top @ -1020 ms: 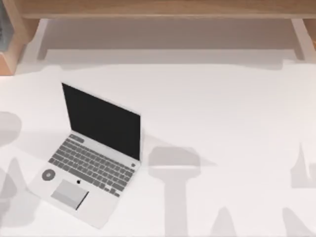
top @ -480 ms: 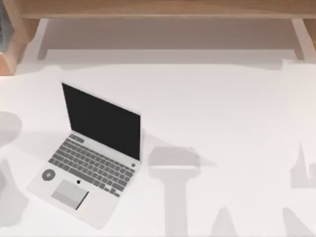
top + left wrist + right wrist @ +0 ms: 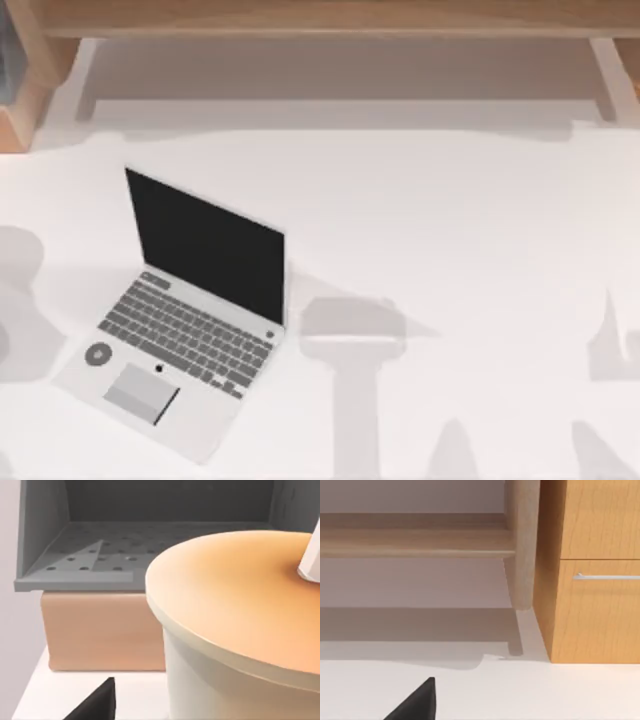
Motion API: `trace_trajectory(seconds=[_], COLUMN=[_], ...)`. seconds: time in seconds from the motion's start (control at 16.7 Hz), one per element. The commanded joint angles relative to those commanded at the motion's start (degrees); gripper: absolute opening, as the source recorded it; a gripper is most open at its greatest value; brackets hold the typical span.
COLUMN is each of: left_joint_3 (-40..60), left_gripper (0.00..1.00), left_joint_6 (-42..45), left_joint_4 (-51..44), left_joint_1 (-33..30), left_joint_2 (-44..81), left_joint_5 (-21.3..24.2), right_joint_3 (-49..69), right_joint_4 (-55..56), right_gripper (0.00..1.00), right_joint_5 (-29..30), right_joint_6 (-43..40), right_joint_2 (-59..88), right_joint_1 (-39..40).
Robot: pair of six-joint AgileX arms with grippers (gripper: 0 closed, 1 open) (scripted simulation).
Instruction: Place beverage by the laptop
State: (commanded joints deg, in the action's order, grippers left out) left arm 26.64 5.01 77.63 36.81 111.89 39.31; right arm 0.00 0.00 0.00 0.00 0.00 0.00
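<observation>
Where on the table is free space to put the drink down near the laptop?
The table lies bare to the right of the laptop, from its screen edge across to the right side, and also behind the screen up to the wooden shelf. The strip at the left of the laptop is narrower. The beverage sits close before the left wrist camera.

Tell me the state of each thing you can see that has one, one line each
laptop: open, screen black, flat on the table.
beverage: upright, orange lid on, white straw in the lid.
drawer: closed.
</observation>
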Motion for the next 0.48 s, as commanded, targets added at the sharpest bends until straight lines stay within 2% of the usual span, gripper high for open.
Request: trace_trajectory(seconds=[0.18, 0.36, 0.48], left_joint_3=[3.1, 3.14, 3.14], left_gripper=[1.0, 1.0, 0.85], left_joint_6=[-0.54, -0.55, -0.55], left_joint_4=[-0.58, -0.59, -0.59], left_joint_1=[-2.96, -3.0, -3.0], left_joint_2=[2.45, 2.48, 2.48], left_joint_5=[-2.92, -2.96, -2.96], right_joint_3=[0.0, 0.0, 0.0], right_joint_4=[0.0, 0.0, 0.0], right_gripper=[1.0, 1.0, 1.0], right_joint_5=[0.0, 0.0, 0.0], right_joint_6=[0.0, 0.0, 0.0], right_joint_2=[0.0, 0.0, 0.0], right_joint_1=[0.0, 0.0, 0.0])
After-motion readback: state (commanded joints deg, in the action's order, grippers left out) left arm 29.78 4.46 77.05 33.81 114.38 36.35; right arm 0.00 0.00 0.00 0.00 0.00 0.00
